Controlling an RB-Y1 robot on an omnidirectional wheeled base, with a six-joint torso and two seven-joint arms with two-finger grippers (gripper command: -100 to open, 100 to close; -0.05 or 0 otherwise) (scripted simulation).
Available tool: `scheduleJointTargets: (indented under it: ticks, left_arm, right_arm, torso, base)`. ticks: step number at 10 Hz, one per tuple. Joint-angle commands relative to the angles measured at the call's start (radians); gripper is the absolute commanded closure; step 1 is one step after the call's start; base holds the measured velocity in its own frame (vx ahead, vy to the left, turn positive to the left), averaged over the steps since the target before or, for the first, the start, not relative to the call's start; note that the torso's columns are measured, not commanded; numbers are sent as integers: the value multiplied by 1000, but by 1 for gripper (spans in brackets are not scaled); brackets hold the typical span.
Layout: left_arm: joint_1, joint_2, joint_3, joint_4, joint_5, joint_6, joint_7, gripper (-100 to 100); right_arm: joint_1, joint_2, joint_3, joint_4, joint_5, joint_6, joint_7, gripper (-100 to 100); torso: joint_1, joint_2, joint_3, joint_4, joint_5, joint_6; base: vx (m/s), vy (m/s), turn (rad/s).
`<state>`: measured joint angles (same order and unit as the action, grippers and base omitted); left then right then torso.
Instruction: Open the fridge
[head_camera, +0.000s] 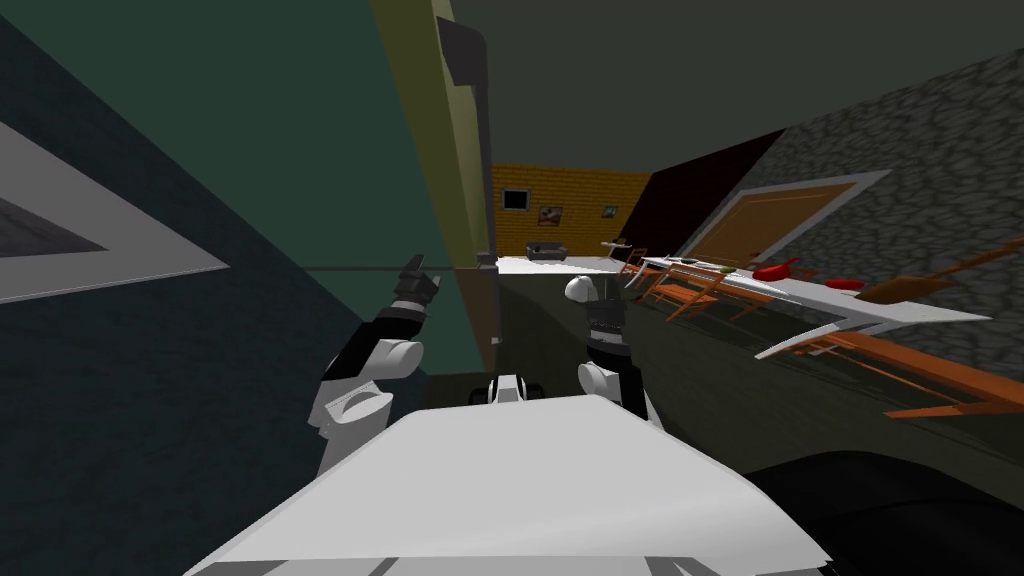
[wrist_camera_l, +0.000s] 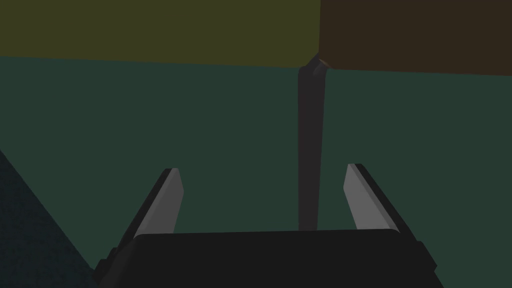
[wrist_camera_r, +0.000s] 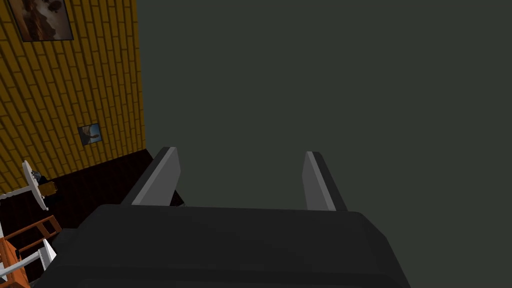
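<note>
Your left gripper is raised at 9 o'clock from the middle of the head view, close against a flat dark green panel that spreads from 8 to 11 o'clock. That panel looks like the fridge's side, though you cannot be sure from here.

In the left wrist view the left gripper is released, with its fingers spread wide. A long, thin dark grey bar runs along the panel out from the gripper body. It passes between the two fingers, closer to one, and neither presses it. The bar's far end meets the seam between a flat olive-yellow surface and a flat dark brown surface.

Your right arm is at 4 o'clock, just off the middle. The right gripper is also released and holds nothing.
</note>
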<state>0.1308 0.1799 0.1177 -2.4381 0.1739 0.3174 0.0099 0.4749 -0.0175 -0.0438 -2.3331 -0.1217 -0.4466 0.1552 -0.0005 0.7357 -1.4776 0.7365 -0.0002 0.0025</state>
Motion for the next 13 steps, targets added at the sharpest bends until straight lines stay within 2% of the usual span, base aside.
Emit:
scheduleJointTargets:
  ticks: [1,10,13]
  left_arm:
    - [-20,-2,11,3,14,66,-3,-100]
    - [-109,-27,58,10,62,297,-19,-100]
    - [-126,-32,66,8,71,357,-22,-100]
  right_arm:
    - [0,0,0,0,0,0,0,0]
    - [0,0,0,0,0,0,0,0]
    - [0,0,0,0,0,0,0,0]
  torso:
    - [-2,-1,-1,-1,0,0]
    - [-10,-16,-10,-7,-3,10]
    - [-13,-18,-12,-8,-3,12]
  base:
    - [34,-90,71]
    - [35,-90,93]
    - [31,-83,83]
